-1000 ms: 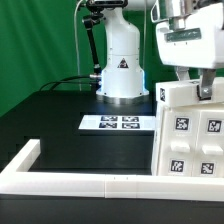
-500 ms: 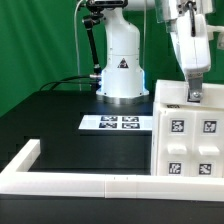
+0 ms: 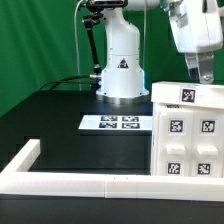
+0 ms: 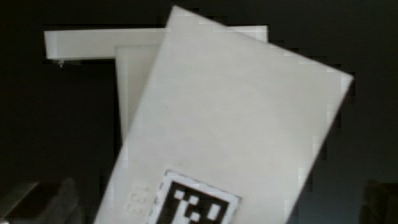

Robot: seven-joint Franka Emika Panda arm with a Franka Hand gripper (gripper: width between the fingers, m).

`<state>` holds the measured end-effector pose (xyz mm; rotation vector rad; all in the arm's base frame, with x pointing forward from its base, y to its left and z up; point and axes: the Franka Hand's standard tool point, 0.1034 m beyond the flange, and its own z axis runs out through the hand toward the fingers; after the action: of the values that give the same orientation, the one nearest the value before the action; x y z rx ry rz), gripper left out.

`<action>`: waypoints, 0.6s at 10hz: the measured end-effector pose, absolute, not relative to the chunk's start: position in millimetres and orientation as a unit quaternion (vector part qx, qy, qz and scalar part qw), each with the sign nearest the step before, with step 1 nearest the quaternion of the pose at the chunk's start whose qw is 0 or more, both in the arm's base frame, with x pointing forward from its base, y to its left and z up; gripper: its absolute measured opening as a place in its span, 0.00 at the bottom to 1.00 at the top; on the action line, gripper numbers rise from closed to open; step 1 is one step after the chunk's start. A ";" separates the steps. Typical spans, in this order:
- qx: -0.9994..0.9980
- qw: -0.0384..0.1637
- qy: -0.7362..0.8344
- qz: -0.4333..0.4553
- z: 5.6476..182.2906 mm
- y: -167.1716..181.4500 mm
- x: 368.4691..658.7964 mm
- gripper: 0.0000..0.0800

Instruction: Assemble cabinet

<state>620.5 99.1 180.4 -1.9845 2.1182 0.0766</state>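
The white cabinet (image 3: 188, 140) stands at the exterior view's right, its front showing a 2x2 grid of black-and-white tags and one more tag on its top face (image 3: 186, 95). My gripper (image 3: 204, 72) hangs just above the cabinet's top, apart from it and empty. In the wrist view the cabinet's tagged top face (image 4: 222, 120) fills the picture, tilted across it. My gripper (image 4: 214, 208) is open, with its dark fingertips (image 4: 54, 200) showing faintly far apart at either side of that face.
The marker board (image 3: 120, 123) lies flat in mid-table, in front of the robot's white base (image 3: 120, 70). A long white rail (image 3: 90, 184) borders the near table edge with a short arm (image 3: 25, 153) at the left; it also shows in the wrist view (image 4: 107, 45).
My gripper has risen from the cabinet's top, where its fingers rested a second ago. The tag on the top face is still visible. The cabinet sits slightly further left.
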 end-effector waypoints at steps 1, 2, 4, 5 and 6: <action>-0.672 0.125 0.729 0.030 183.0 100.2 622.0 1.00; -0.681 0.125 0.721 0.029 181.9 100.4 621.6 1.00; -0.727 0.118 0.676 0.024 179.2 101.4 621.9 1.00; -0.769 0.114 0.629 0.020 179.6 102.4 623.2 1.00; -0.817 0.113 0.566 0.009 180.4 102.5 625.0 1.00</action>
<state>625.0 102.5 180.4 -2.3973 1.6597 0.0261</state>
